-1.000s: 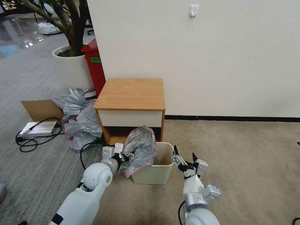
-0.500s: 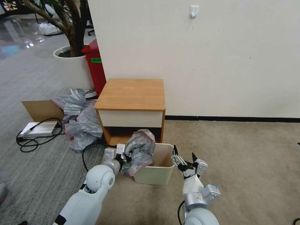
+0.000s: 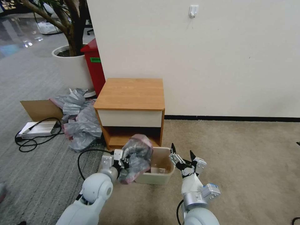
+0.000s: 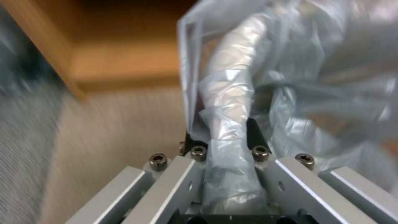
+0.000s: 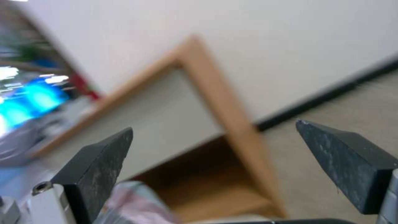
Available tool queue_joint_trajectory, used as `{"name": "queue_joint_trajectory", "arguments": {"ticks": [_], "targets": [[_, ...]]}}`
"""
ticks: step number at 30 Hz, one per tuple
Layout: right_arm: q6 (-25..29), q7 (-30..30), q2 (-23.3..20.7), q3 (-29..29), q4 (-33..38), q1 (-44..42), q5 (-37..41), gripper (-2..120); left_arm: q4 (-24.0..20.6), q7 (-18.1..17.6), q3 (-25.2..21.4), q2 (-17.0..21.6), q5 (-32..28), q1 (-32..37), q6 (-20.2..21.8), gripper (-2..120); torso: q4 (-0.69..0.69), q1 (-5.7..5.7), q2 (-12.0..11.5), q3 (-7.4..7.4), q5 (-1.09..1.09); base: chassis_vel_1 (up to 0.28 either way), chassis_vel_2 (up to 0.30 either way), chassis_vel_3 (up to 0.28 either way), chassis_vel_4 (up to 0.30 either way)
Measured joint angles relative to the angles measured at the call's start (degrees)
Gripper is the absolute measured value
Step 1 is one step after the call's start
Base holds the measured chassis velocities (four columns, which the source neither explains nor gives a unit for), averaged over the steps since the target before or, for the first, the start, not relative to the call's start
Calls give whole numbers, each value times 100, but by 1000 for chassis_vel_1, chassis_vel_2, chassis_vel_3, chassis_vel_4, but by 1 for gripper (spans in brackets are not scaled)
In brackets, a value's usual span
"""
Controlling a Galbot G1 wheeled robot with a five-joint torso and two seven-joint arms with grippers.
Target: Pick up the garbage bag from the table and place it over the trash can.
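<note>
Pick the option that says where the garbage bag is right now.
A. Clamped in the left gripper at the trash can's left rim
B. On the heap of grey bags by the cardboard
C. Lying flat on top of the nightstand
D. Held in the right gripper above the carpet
A: the left gripper has its jaws shut on the garbage bag, bunched over the left rim of the trash can, while the right gripper is open beside the can's right side.

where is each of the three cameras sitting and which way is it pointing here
Head view: up on the robot's head, looking forward and down at the table, the trash can and both arms.
Left wrist view: on the left arm's wrist, looking along the left gripper shut on the garbage bag, toward the table's lower shelf.
Right wrist view: on the right arm's wrist, looking between the open right gripper fingers at the table and wall.
Shared: all three views show the table.
</note>
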Motion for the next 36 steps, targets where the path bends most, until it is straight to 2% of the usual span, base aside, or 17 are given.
{"name": "queue_joint_trajectory", "arguments": {"ticks": [1, 5, 6, 9, 12, 14, 15, 19, 23, 25, 29, 36], "targets": [[0, 0, 0, 0, 0, 0, 0, 100, 0, 0, 0, 0, 0, 0, 0, 3, 0, 0, 0, 0, 0, 0, 0, 0, 0], [-249, -1348, -259, -22, 238, -1, -118, 100, -383, -59, -140, 51, 157, 329, -651, 3, 3, 0, 0, -2, 1, 0, 0, 0, 0], [-249, -1348, -259, -22, 238, -1, -118, 100, -383, -59, -140, 51, 157, 329, -651, 3, 3, 0, 0, -2, 1, 0, 0, 0, 0], [-531, -2006, -546, -89, 382, -15, -121, 100, -600, -168, -206, 34, 172, 484, -986, 3, 2, 0, 0, -3, 6, 0, 0, 0, 0], [-748, -2091, -704, -175, 465, -43, 55, 100, -663, -184, -220, 13, 178, 546, -1132, 3, 2, 0, 1, -3, 5, 0, 0, 0, 0], [-1075, -1840, -897, -358, 545, -1, 354, 100, -781, -187, -239, -9, 187, 649, -1222, 3, 1, 0, 1, -4, 5, 0, 0, 0, 0], [-1075, -1840, -897, -358, 545, -1, 354, 100, -781, -187, -239, -9, 187, 649, -1222, 3, 1, 0, 1, -4, 5, 0, 0, 0, 0], [-1733, -1032, -1063, -606, 535, 509, 962, 100, -1095, -157, -235, 7, 269, 902, -1270, 3, 2, 0, 1, -4, 5, 0, 0, 0, 0], [-1920, -816, -1086, -641, 464, 735, 1152, 99, -1210, -145, -236, 25, 283, 969, -1272, 3, 3, -1, 2, -4, 5, 0, 0, 0, 0], [-2198, -540, -1126, -691, 276, 1105, 1514, 100, -1386, -125, -254, 57, 303, 1098, -1266, 3, 3, 0, 2, -4, 5, 0, 0, 0, 0], [-2345, -411, -1139, -776, -73, 1538, 1942, 99, -1578, -94, -290, 69, 345, 1262, -1259, 3, 2, 0, 2, -3, 5, 0, 0, 0, 0], [-2344, -478, -1183, -822, -406, 1889, 2170, 99, -1721, -39, -335, 53, 376, 1387, -1247, 3, 3, 0, 2, -4, 5, 0, 0, 0, 0]]}}
